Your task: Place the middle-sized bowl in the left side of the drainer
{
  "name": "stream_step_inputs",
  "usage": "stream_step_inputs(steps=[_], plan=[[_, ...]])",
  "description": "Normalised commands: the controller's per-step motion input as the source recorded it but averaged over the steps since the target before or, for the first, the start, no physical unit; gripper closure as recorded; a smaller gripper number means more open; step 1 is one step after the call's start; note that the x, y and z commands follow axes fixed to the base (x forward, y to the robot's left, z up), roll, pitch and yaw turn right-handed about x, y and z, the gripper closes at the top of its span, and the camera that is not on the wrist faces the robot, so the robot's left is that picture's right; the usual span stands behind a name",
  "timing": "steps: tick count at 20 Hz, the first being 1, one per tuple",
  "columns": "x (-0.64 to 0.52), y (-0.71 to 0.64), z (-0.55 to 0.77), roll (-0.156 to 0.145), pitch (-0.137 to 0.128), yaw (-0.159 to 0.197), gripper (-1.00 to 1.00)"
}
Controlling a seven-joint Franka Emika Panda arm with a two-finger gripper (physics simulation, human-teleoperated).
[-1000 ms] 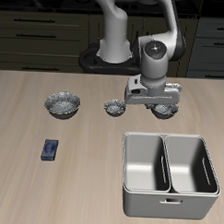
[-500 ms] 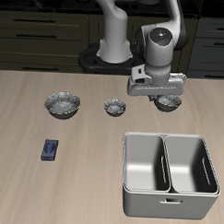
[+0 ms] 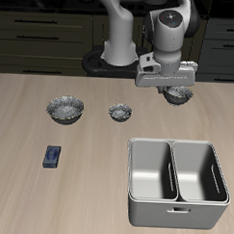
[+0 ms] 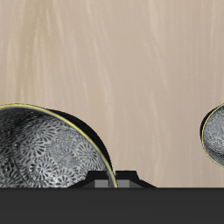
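Observation:
My gripper (image 3: 174, 90) is shut on the rim of the middle-sized bowl (image 3: 176, 95), a silvery crinkly bowl, and holds it up above the table, behind the drainer (image 3: 132, 170). The drainer is a large grey tub with a central wall and two deep compartments, both without anything in them; the left one (image 3: 200, 172) lies nearer the table's front edge than the held bowl. In the wrist view the held bowl (image 4: 44, 149) fills the near field, with its speckled inside showing.
The tiniest silvery bowl (image 3: 119, 111) sits on the table beside the held bowl and shows at the edge of the wrist view (image 4: 215, 136). The wider silvery bowl (image 3: 65, 108) stands farther along. A small blue block (image 3: 53, 157) lies nearer the front edge.
The gripper has risen and moved back toward the robot's base with the middle-sized bowl, which is now off the table. The other bowls and the drainer have not moved.

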Motion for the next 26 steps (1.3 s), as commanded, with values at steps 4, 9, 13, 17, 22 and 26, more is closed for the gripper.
stream_step_inputs(steps=[4,9,13,17,22,26], plan=[[-0.06,-0.03,0.27,0.007,-0.025,-0.007,1.00],[-0.13,-0.03,0.43,0.015,-0.058,-0.016,1.00],[-0.08,-0.06,0.38,0.009,-0.032,-0.027,1.00],[-0.11,-0.04,0.35,0.010,-0.032,-0.020,1.00],[-0.10,-0.03,0.30,0.012,-0.033,-0.026,1.00],[-0.04,-0.04,0.12,0.012,-0.004,-0.018,1.00]])
